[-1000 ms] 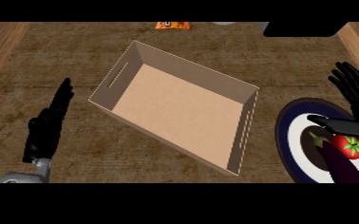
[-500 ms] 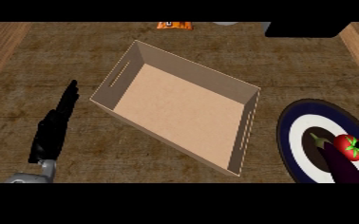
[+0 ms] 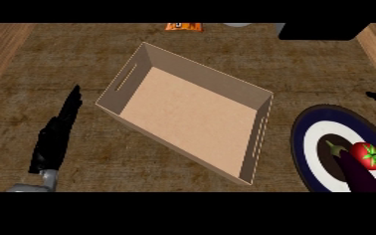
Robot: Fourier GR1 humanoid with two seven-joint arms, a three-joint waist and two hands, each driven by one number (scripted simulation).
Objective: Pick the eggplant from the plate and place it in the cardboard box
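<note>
Head view: the cardboard box [image 3: 187, 119] sits slantwise in the middle of the bench [image 3: 88, 55], open and with nothing in it; slot handles show in its two short walls. The eggplant [image 3: 352, 168] lies on the plate [image 3: 307, 144] at the lower right, just beside a tomato [image 3: 364, 154], apparently touching it, and its lower end runs out of sight. The left hand [image 3: 55, 134] rests at the lower left, fingers straight and pressed together, holding nothing, well apart from the box. Of the right hand only a dark sliver [image 3: 371, 95] shows at the right edge, above the plate; whether its fingers are spread or curled, I cannot tell.

By my reading the pick is not yet made; the eggplant lies untouched and the box waits.

The risks from here: the tomato sits so close that fingers closing on the eggplant may catch it too, or roll it off the plate; the eggplant is long and smooth, so a hold near one end may let it swing or slip; the near wall of the box stands between plate and box floor, so a low carry may knock it and shove the box askew.
</note>
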